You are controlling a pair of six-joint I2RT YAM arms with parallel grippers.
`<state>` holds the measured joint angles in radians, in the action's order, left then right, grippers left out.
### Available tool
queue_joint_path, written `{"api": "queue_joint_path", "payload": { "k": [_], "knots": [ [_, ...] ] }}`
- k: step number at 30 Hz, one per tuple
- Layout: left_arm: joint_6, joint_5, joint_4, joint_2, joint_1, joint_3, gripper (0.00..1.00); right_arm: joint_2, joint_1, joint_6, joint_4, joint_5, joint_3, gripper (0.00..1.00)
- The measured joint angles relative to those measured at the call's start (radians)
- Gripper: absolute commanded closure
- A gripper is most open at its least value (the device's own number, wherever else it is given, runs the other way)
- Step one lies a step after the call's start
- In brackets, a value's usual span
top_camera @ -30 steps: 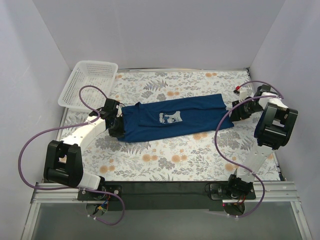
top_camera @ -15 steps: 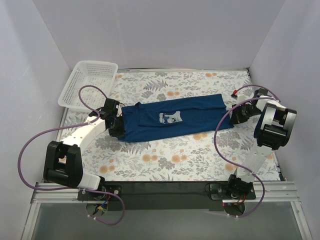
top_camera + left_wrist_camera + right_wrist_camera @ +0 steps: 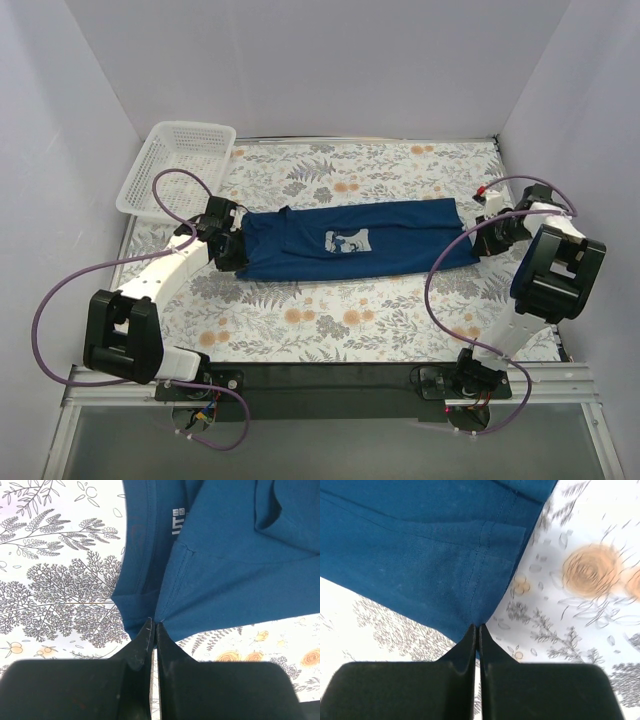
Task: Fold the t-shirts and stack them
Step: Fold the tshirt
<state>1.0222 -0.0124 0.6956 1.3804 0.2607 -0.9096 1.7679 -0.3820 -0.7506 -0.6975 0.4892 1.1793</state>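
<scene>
The navy-blue t-shirt (image 3: pixel 350 240) with a light grey print (image 3: pixel 347 241) lies folded into a long strip, stretched left to right across the floral table. My left gripper (image 3: pixel 228 248) is shut on its collar end; in the left wrist view the jaws (image 3: pixel 154 626) pinch the fabric (image 3: pixel 225 570) beside the neck label. My right gripper (image 3: pixel 480 240) is shut on the hem end; in the right wrist view the jaws (image 3: pixel 477 627) pinch the hemmed corner (image 3: pixel 445 565). The cloth looks taut between the two grippers.
A white mesh basket (image 3: pixel 176 168) stands at the back left corner. The floral tablecloth (image 3: pixel 330 320) surrounds the shirt. Grey walls close in the left, back and right. Purple cables loop off both arms.
The right gripper has moved slightly right and toward the front with the shirt. The right end moved slightly right and toward the front, so the strip now lies straighter and more level.
</scene>
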Motion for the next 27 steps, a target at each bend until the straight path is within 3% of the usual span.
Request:
{"api": "queue_joint_path", "payload": {
  "k": [6, 16, 23, 26, 27],
  "knots": [
    [0.002, 0.026, 0.004, 0.001, 0.0, 0.0, 1.0, -0.001, -0.022, -0.078, -0.002, -0.04, -0.104, 0.99],
    [0.002, 0.029, 0.017, 0.053, 0.001, 0.0, 1.0, -0.023, -0.139, -0.219, -0.039, -0.011, -0.133, 0.99],
    [-0.007, 0.003, 0.029, 0.072, 0.0, 0.0, 1.0, -0.081, -0.148, -0.364, -0.099, -0.005, -0.195, 0.99],
    [-0.013, -0.019, 0.032, 0.079, 0.0, 0.0, 1.0, -0.111, -0.148, -0.399, -0.121, -0.014, -0.219, 0.89],
    [-0.014, -0.027, 0.033, 0.085, 0.0, -0.001, 0.84, -0.121, -0.149, -0.405, -0.124, -0.016, -0.223, 0.74]
  ]
}}
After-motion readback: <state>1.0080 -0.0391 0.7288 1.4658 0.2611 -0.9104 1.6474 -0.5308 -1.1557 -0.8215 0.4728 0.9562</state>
